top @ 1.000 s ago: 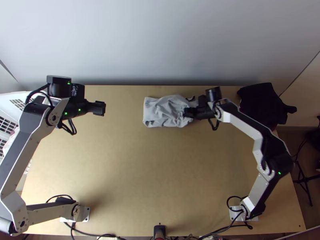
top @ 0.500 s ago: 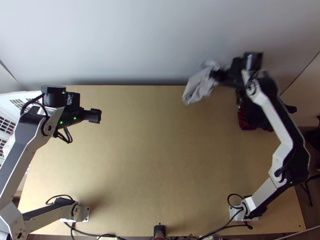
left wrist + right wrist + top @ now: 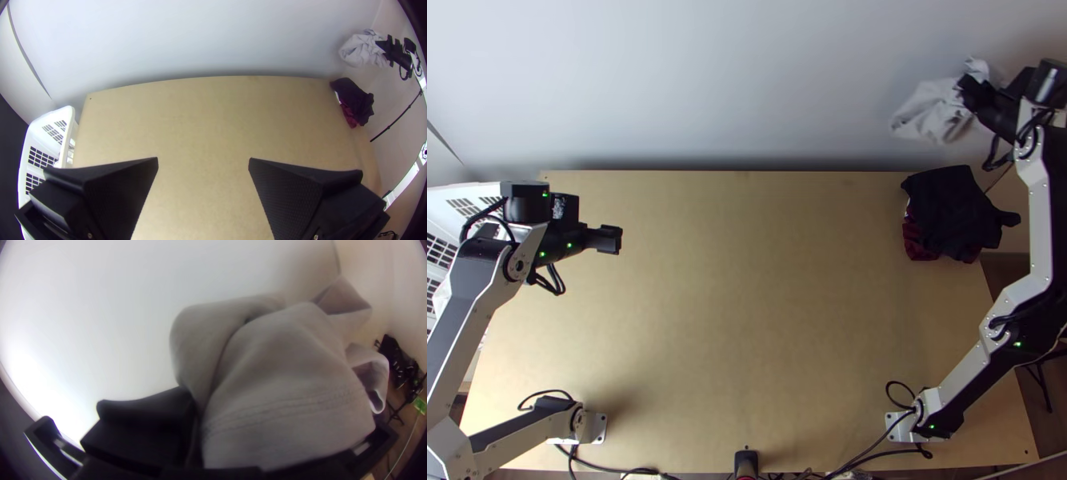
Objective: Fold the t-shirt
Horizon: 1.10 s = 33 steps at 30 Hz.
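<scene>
Top view, from the left: a white basket (image 3: 463,198) is standing beside the table (image 3: 747,320). I am holding my left gripper (image 3: 613,239) over the table's left side, its fingers (image 3: 126,186) spreading wide apart. Farther right, the grey t-shirt (image 3: 931,110) is hanging bunched, off the table, near a dark clothes pile (image 3: 951,208); my right gripper (image 3: 971,88) is pinching it.

No readable text or labels anywhere.

The high top view looks steeply down on the light wooden table (image 3: 747,320); the left wrist view shares it, facing the flat pale wall (image 3: 200,35); bunched grey cloth (image 3: 289,386) sits close before the right.
</scene>
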Each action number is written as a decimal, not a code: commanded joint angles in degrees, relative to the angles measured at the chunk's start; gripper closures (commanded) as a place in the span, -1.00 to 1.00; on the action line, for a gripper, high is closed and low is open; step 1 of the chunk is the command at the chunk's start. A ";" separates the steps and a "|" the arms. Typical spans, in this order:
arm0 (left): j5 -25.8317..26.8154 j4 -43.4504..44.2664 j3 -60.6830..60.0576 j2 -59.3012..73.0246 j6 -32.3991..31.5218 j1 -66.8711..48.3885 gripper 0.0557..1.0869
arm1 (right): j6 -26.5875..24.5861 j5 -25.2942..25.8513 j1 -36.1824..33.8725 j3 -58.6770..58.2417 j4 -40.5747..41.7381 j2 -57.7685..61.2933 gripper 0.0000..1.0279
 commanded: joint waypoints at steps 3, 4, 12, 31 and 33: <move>0.98 1.76 -4.17 -1.89 -1.07 0.28 -0.92 | -8.02 0.68 -7.84 -10.67 0.57 -0.41 0.94; 0.98 1.76 -4.61 -2.06 -1.07 0.28 -0.92 | -8.81 0.68 -8.28 -12.25 0.92 -0.49 0.94; 1.33 2.73 -7.15 -3.47 0.07 1.69 -0.92 | -12.67 2.71 -9.95 -27.81 6.20 -4.80 0.94; 1.33 2.81 -9.53 -7.51 1.13 1.51 -0.92 | -23.13 3.76 -16.02 -65.07 16.74 -21.32 0.94; 1.33 2.81 -9.53 -8.13 1.13 1.34 -0.92 | -23.31 3.76 -16.90 -66.65 16.74 -21.50 0.94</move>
